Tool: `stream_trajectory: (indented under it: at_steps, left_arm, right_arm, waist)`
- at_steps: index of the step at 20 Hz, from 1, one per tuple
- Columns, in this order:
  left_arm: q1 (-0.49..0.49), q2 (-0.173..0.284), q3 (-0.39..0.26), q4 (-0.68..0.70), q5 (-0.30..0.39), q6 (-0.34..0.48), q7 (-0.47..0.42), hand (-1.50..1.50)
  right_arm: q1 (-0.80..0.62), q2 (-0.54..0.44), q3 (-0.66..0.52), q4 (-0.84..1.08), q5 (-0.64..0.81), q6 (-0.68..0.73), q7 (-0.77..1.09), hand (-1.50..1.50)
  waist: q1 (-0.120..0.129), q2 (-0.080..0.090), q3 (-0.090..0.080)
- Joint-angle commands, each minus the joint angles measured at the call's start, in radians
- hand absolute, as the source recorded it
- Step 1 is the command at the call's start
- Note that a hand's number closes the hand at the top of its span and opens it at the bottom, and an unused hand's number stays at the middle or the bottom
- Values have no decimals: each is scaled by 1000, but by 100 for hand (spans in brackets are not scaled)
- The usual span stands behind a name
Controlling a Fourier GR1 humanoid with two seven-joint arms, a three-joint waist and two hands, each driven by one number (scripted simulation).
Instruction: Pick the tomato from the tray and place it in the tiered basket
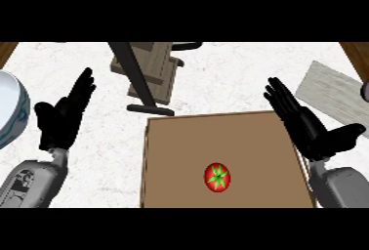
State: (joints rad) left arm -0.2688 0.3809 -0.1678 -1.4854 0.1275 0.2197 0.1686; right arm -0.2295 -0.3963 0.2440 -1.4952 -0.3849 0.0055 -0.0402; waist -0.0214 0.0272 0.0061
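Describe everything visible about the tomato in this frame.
The tomato is round, glossy red, with a green star-shaped leaf cap facing up toward the camera. It sits on the flat brown tray, about centred from left to right and toward its near end. Nothing but the tray touches it. Both hands are apart from it: the right hand is open over the tray's right edge, the left hand open off the tray.

Single head view, steeply down on counter (216, 73), close; forearms enter from lower edge.

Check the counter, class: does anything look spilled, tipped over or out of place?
Nothing stands out. The tomato sits whole on the brown tray, the tiered basket stands beyond it, and both hands, left and right, are open.
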Motion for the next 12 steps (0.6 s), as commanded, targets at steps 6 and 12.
stream_trajectory:
  at_steps: [6,12]
  left_arm:
    - [77,-118,-69,79,21,-98,-209,0]
    - [94,-134,-62,118,71,-173,-220,0]
  right_arm:
    - [-100,357,209,36,328,-515,170,-150]
    - [-173,392,387,162,327,-835,76,-150]
  waist:
    - [35,-25,-11]
    - [45,-23,-6]
